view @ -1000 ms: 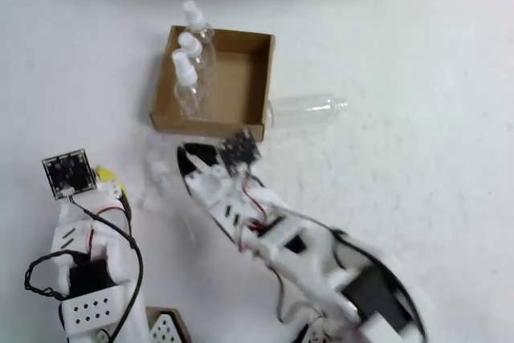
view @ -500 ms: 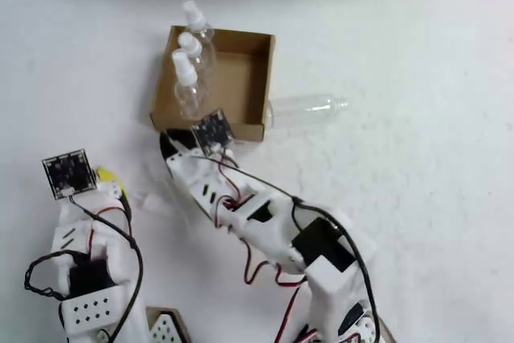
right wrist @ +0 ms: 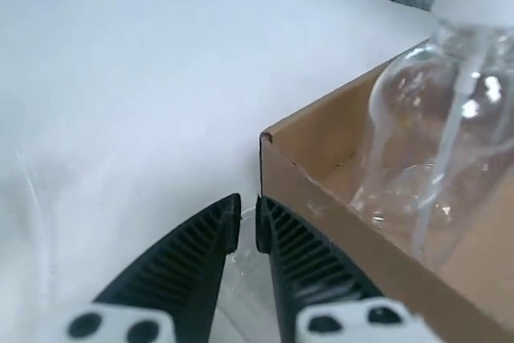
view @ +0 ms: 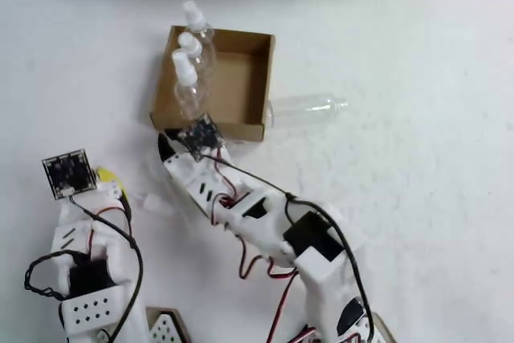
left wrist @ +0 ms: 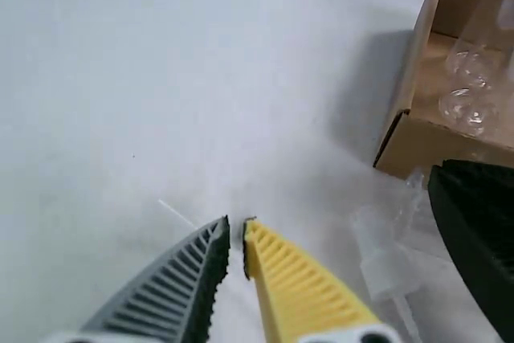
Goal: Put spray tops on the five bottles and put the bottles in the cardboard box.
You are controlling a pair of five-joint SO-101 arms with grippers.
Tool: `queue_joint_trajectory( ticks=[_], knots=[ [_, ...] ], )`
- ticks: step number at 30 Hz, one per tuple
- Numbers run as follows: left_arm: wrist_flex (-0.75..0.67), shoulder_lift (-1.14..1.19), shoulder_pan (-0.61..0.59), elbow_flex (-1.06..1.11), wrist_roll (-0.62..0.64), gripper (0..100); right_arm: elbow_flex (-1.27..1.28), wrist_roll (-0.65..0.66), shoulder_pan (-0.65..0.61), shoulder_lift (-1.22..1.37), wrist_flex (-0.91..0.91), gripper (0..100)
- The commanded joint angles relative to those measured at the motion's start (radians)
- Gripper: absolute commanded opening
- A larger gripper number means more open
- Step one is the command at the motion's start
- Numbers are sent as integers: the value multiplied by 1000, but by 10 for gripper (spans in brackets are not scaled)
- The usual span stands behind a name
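The cardboard box (view: 253,78) stands open at the table's middle back. Three clear bottles (view: 191,90) with white spray tops stand along its left wall; one shows close up (right wrist: 430,134). A bottle without a top (view: 305,110) lies just right of the box. A loose spray top (view: 152,201) (left wrist: 384,267) lies on the table in front of the box's left corner. My right gripper (view: 165,144) (right wrist: 247,221) is shut and empty at that front left corner (right wrist: 265,144). My left gripper (view: 105,174) (left wrist: 237,234), grey and yellow, is shut over bare table left of the spray top.
The right arm's black finger (left wrist: 478,222) lies close beside the spray top. The box's front wall (left wrist: 418,146) stands just beyond it. White table stretches wide to the right (view: 418,158). A small cardboard piece (view: 165,327) sits at the front edge.
The right arm has swung left, carrying its gripper from in front of the box's middle to its front left corner. The left arm has kept still.
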Motion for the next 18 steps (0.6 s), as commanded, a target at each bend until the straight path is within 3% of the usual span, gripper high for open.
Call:
queue_joint_trajectory(
  ticks=[1, 8, 13, 18],
  knots=[
    [-3, -16, 15, -6, -14, 50, 84, 14, -19, -97, -8, 15],
    [-2, -16, 12, -6, -14, 50, 333, 12, -36, -415, 50, 15],
    [-2, -16, 12, -6, -14, 50, 341, -12, -31, -582, 246, 15],
    [-2, -16, 12, -6, -14, 50, 273, -83, -28, -556, 275, 15]
  ],
)
